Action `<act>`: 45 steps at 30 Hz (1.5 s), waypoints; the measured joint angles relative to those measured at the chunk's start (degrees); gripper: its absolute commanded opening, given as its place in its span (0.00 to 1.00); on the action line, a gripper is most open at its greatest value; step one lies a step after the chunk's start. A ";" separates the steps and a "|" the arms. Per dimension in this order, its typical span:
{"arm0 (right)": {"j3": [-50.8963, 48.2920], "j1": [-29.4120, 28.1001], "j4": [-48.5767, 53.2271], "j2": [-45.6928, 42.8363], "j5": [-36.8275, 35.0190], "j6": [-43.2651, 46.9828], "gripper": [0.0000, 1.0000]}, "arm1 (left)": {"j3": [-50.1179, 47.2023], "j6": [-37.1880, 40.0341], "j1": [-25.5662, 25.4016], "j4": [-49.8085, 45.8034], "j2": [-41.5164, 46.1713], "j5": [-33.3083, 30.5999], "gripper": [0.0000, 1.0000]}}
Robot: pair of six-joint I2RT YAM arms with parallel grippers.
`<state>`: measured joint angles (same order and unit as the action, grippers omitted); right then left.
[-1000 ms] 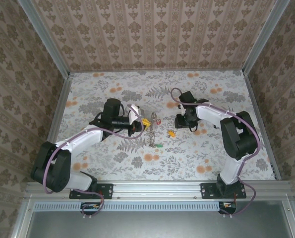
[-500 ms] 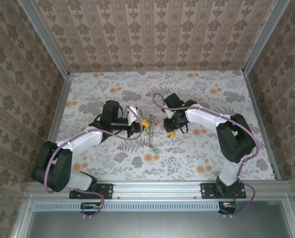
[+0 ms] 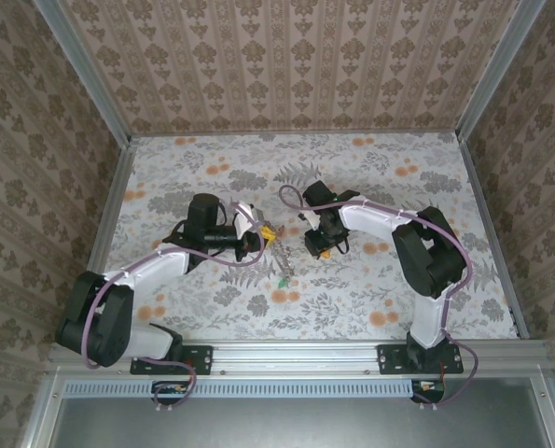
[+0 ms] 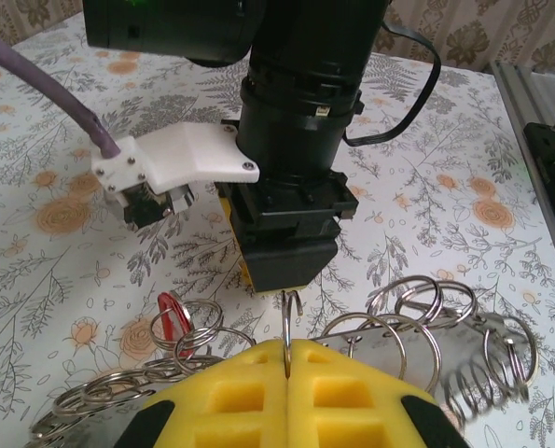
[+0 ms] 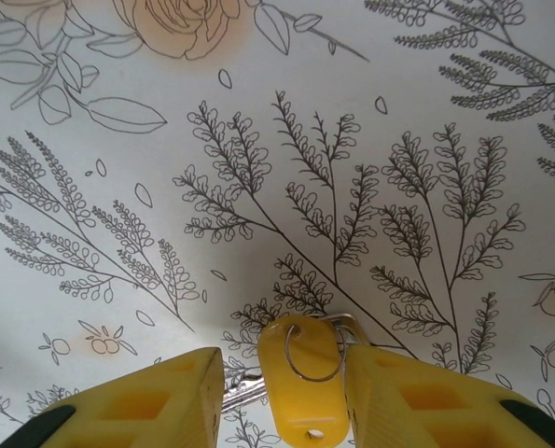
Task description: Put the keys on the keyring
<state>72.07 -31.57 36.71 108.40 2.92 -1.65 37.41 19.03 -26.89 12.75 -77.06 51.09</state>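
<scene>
My left gripper has its yellow pads pressed together on the large, thin, pale metal wire keyring, which stands edge-on straight ahead of the tips. Small steel split rings and a red plastic-headed key crowd just beyond the pads on either side. My right gripper has its jaws apart, and a yellow plastic-headed key sits between the fingers with a small wire ring through its head. From above, a green-headed key sits just off the left tips, toward the arm bases.
</scene>
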 measured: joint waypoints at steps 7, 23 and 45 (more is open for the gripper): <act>0.28 0.00 0.04 0.48 -1.73 0.00 0.30 | -0.07 -0.02 0.00 0.15 0.31 -0.13 0.00; 0.31 2.64 -0.92 0.85 -2.14 -2.69 0.16 | -0.07 -0.20 0.00 0.09 0.31 -0.13 0.00; 0.31 8.70 -3.76 1.42 5.38 -6.08 0.28 | -0.04 -0.26 0.00 0.07 0.31 -0.09 0.00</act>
<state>72.38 -22.87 32.95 109.82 8.29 -7.73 37.36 18.76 -26.89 12.82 -76.75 51.00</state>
